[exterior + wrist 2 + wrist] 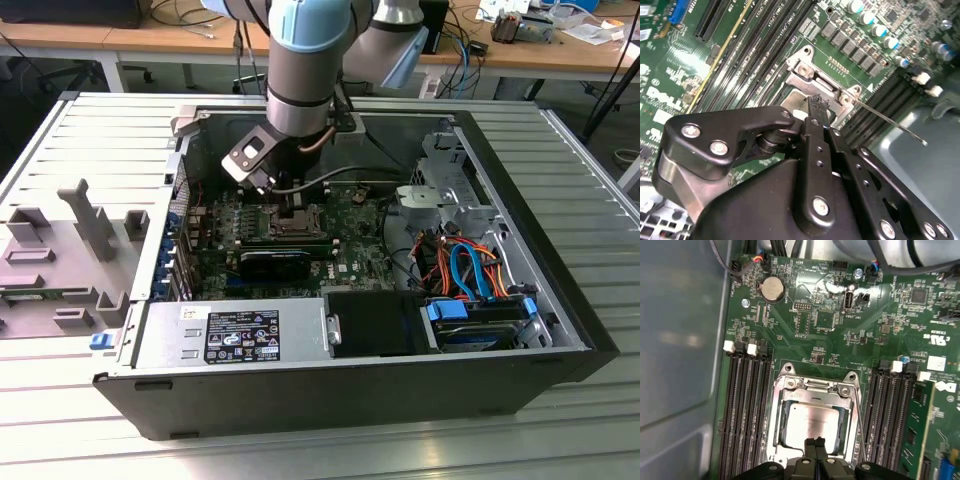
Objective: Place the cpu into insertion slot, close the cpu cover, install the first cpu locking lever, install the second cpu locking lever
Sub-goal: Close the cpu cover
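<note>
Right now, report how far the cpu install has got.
Done: the cpu sits in the insertion slot, and the cpu cover appears down over it. In hand: the gripper, jaws shut, is at the cover's edge. Left: in the second wrist view one locking lever juts out free, so latching looks undone.

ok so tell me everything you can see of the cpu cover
The cpu cover is a thin, shiny, silvery metal frame with a square central cut-out. In the first wrist view it lies flat on the green motherboard, and the shiny silver top of the cpu shows through the cut-out. Screw heads sit along one end, and black memory slots flank both sides. The claw, tips shut, is at the opposite edge; whether it touches cannot be told.
</note>
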`<action>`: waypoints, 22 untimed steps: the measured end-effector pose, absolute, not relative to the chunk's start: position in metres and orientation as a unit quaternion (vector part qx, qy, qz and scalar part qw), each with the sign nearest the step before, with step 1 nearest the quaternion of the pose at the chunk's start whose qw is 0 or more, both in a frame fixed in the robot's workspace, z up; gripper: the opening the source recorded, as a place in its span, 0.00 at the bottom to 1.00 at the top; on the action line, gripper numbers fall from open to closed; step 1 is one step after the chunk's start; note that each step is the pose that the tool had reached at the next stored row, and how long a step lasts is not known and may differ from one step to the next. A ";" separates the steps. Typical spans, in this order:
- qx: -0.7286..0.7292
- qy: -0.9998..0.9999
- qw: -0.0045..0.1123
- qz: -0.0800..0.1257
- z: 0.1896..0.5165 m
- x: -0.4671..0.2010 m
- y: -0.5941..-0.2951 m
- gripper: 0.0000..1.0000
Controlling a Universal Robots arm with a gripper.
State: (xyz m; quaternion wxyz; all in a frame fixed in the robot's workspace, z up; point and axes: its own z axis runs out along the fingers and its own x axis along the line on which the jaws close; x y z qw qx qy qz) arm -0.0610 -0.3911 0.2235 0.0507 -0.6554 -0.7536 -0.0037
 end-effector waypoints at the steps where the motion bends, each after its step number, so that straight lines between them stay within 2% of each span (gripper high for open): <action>1: -0.655 -0.754 0.051 -0.004 0.226 -0.061 -0.391 0.11; 15: -0.655 -0.753 0.063 0.005 0.244 -0.042 -0.391 0.11; 22: -0.655 -0.753 0.067 0.004 0.266 -0.041 -0.391 0.11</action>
